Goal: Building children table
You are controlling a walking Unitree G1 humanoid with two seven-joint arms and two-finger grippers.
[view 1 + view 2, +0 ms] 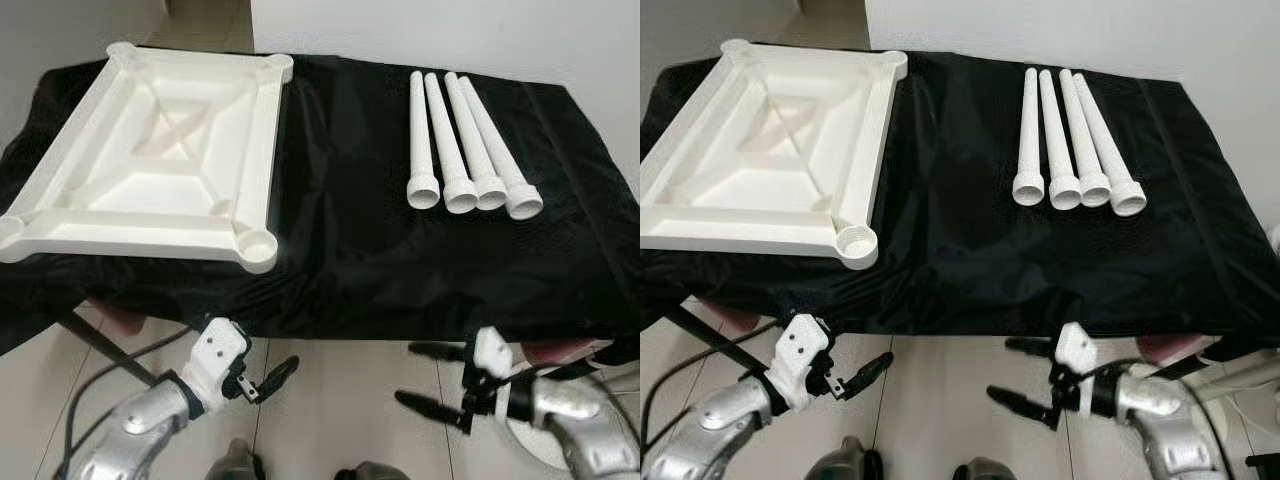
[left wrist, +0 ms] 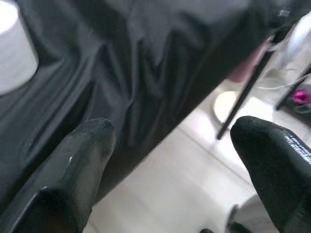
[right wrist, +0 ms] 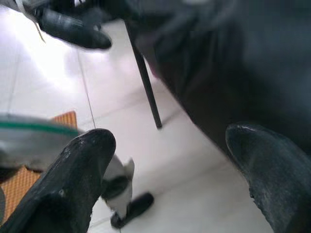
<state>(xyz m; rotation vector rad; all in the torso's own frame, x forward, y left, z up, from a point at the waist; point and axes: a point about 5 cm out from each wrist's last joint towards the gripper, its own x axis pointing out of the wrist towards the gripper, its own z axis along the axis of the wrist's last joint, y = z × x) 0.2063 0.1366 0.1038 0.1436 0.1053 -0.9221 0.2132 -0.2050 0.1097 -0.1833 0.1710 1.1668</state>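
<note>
A white plastic tabletop [image 1: 255, 140] lies upside down on the left of a table draped in black cloth [image 1: 350, 230], with a round socket at each corner. Several white table legs [image 1: 455, 140] lie side by side at the back right, wide ends toward me. My left gripper [image 1: 275, 378] hangs open below the table's front edge, over the floor, under the tabletop's near corner socket [image 2: 12, 43]. Also below the front edge, on the right, my right gripper [image 1: 405, 373] is open with nothing between its fingers [image 3: 82, 160].
The cloth hangs over the front edge. A thin black metal table leg [image 1: 100, 345] slants to the pale tiled floor [image 1: 340, 390] on the left. An orange mat [image 3: 29, 170] lies on the floor. A white wall stands behind the table.
</note>
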